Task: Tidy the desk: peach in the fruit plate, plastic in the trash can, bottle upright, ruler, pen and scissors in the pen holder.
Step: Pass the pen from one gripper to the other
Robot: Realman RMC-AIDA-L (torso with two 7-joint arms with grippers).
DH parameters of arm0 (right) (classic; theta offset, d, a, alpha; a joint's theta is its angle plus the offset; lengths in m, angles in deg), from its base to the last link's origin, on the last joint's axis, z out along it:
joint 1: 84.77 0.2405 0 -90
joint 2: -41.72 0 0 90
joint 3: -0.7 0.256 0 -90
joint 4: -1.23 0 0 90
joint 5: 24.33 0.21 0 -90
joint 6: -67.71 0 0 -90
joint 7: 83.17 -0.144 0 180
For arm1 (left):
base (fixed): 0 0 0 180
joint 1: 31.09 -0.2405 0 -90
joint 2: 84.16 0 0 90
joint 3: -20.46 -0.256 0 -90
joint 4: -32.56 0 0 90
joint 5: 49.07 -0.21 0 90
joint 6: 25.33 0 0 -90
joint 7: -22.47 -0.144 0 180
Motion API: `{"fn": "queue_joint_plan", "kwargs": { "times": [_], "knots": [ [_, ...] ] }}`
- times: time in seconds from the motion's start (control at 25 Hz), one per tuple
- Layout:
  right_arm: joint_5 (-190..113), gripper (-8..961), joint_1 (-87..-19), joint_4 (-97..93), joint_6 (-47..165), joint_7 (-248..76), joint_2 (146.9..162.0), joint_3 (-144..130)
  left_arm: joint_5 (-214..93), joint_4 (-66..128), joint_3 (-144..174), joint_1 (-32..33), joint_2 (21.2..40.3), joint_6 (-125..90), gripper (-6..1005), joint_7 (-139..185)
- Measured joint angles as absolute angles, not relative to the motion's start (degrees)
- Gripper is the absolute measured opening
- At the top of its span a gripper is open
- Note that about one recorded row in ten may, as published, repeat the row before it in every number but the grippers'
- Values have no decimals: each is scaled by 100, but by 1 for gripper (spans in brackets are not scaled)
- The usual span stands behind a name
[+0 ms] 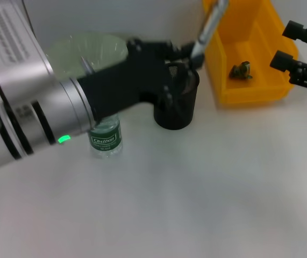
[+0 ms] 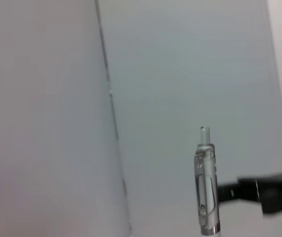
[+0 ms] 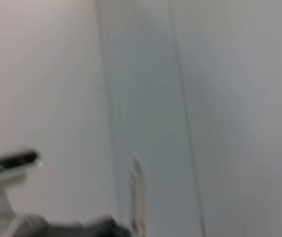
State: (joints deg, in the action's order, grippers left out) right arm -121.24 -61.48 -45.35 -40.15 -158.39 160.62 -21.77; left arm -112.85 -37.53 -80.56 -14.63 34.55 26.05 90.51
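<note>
Bare table (image 1: 196, 204) fills the lower frame; upper centre is crowded: left arm (image 1: 62, 107) over the bottle (image 1: 106, 140), black pen holder (image 1: 176, 105) just beside; yellow bin (image 1: 250, 54) blocks upper right.

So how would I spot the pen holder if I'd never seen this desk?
Start at the big yellow bin at the table's far right. Just to its left stands a black cup, the pen holder, beneath the left claw and its pen. It is dark and opaque, unlike the clear green-labelled bottle nearby.
</note>
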Motion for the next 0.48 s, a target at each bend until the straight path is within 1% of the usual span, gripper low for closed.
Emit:
{"fn": "queue_joint_plan", "kwargs": {
  "times": [0.24,0.48],
  "knots": [
    [-11985,827,-6125,-3779,-4339,-15280,16062,-2189,-10625,-2860,-8413,-1256,3488,2726,138,8179],
    [-11925,826,-6102,-3208,-4371,-14895,16062,-2214,-10268,-2610,-8566,-1194,3481,2795,138,7855]
  ]
}}
